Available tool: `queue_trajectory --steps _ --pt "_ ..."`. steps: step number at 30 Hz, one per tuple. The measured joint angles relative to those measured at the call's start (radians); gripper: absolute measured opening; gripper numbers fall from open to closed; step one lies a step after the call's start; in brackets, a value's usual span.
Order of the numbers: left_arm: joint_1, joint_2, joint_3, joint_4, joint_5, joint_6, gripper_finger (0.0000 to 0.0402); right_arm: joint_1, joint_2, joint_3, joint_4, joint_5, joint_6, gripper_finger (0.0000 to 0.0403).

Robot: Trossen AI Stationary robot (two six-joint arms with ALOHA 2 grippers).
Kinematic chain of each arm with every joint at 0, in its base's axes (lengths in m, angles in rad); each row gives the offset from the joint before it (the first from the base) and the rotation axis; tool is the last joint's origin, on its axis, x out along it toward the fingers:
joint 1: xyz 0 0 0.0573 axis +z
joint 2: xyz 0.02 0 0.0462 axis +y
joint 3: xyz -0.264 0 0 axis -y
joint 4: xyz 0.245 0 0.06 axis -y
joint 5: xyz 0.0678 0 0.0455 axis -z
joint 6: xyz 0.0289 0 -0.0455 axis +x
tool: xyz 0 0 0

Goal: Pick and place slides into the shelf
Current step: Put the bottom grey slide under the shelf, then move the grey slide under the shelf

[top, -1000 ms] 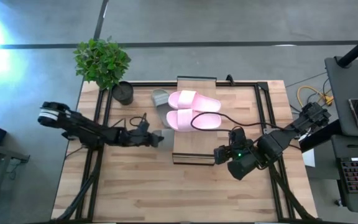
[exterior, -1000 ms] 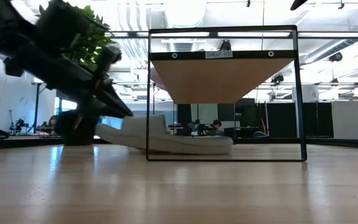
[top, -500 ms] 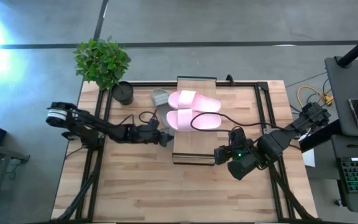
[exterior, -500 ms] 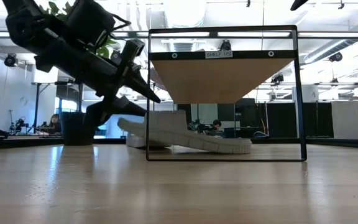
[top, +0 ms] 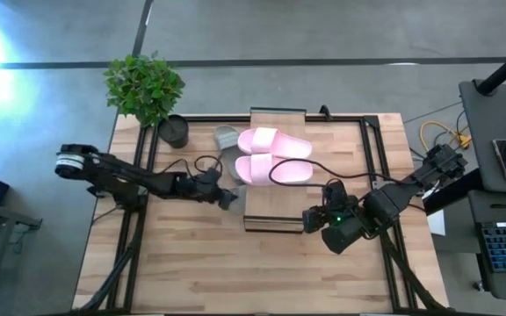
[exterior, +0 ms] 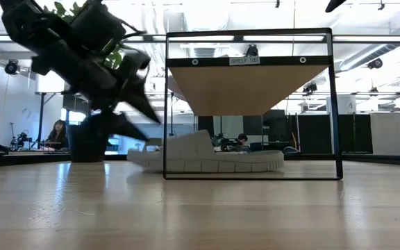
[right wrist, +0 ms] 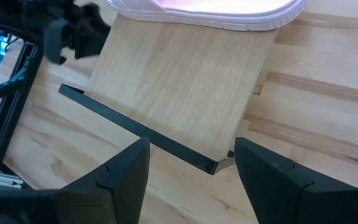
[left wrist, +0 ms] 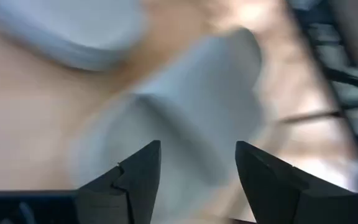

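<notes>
I read "SHELF" on the shelf label; my left gripper, half open, faces a grey-green slide.

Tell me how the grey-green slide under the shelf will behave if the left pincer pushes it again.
The grey-green slide lies flat on its ridged sole under the shelf, so it should slide, not roll or tip. Its thick foam-like body suggests it is light and slightly squashy. The open left pincer sits just beside it.
</notes>
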Motion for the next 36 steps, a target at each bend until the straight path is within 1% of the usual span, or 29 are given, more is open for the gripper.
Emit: queue_trajectory --steps 2,3,6,9,11,14,17,19,21,23,24,26,30,33,34,36 --pt "0.001 -0.054 -0.004 -0.108 -0.084 0.02 0.0192 0.0 0.0 0.0 0.0 0.0 0.0 0.0226" --pt "0.002 -0.077 -0.002 -0.134 -0.113 0.036 0.0192 0.0 0.0 0.0 0.0 0.0 -0.001 0.0226" --pt "0.0 -0.173 -0.001 -0.269 -0.167 0.065 0.0192 0.0 0.0 0.0 -0.001 0.0 -0.001 0.0226" --pt "0.001 -0.268 -0.002 -0.368 -0.244 0.069 0.0192 0.0 0.0 -0.001 -0.001 0.0 -0.002 0.0226" --pt "0.011 -0.313 -0.003 -0.372 -0.267 0.098 0.0188 0.0 0.0 -0.001 -0.001 0.0 -0.003 0.0226" --pt "0.035 -0.35 -0.003 -0.366 -0.251 0.166 0.0163 0.0 0.0 -0.002 -0.001 0.0 -0.002 0.0226" --pt "0.058 -0.354 0.004 -0.38 -0.249 0.292 0.0116 0.0 0.0 -0.003 0.0 0.0 -0.001 0.0226" --pt "0.06 -0.35 0.024 -0.357 -0.251 0.474 0.0078 0.0 0.0 -0.003 0.003 0.0 -0.001 0.0226" --pt "0.057 -0.352 0.043 -0.354 -0.247 0.705 0.0044 0.0 0.0 -0.003 0.005 0.0 0.002 0.0226" --pt "0.057 -0.351 0.058 -0.361 -0.246 0.844 0.0021 0.0 0.0 -0.003 0.005 0.0 0.011 0.0226" --pt "0.065 -0.351 0.064 -0.368 -0.249 0.876 0.0016 0.0 0.0 -0.004 0.005 0.0 0.016 0.0226" --pt "0.103 -0.355 0.073 -0.375 -0.264 0.884 0.001 0.0 0.0 -0.004 0.006 0.0 0.024 0.0226" --pt "0.219 -0.358 0.064 -0.401 -0.271 0.871 0.0008 0.0 0.0 -0.004 0.008 0.0 0.026 0.0226" --pt "0.297 -0.35 0.064 -0.384 -0.267 0.909 0.0008 0.0 0.0 -0.005 0.008 0.0 0.026 0.0226" --pt "0.322 -0.345 0.064 -0.374 -0.242 0.925 0.0008 0.0 0.0 -0.005 0.008 0.0 0.026 0.0226" --pt "0.38 -0.326 0.065 -0.361 -0.139 0.922 0.0007 -0.003 0.0 -0.005 0.007 0.001 0.026 0.0226"
